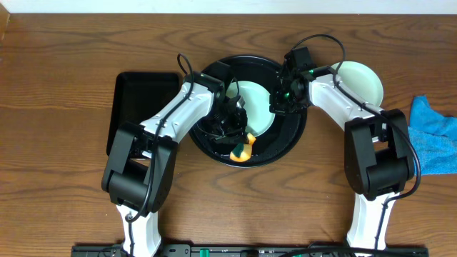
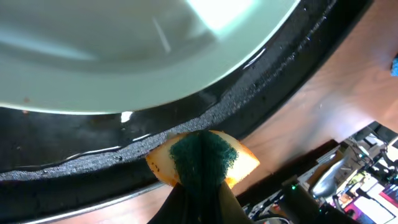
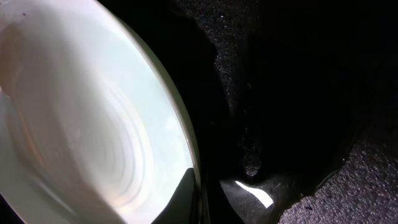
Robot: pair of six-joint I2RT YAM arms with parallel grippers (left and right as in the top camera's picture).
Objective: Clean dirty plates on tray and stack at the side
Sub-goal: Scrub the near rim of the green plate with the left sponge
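A pale mint-blue plate (image 1: 257,107) is held tilted over the round black tray (image 1: 293,135). My right gripper (image 1: 277,103) is shut on its right rim; in the right wrist view the plate (image 3: 81,124) fills the left and my fingers (image 3: 202,202) clamp its edge. My left gripper (image 1: 239,139) is shut on a yellow sponge with a green scouring side (image 2: 202,158), at the tray's front rim (image 2: 93,180) just below the plate (image 2: 124,50). A second mint plate (image 1: 360,82) lies on the table right of the tray. The yellow plate is out of view.
A rectangular black tray (image 1: 139,107) lies left of the round tray. A blue cloth (image 1: 435,135) lies at the right edge of the wooden table. Water glistens on the round tray's floor (image 3: 255,193).
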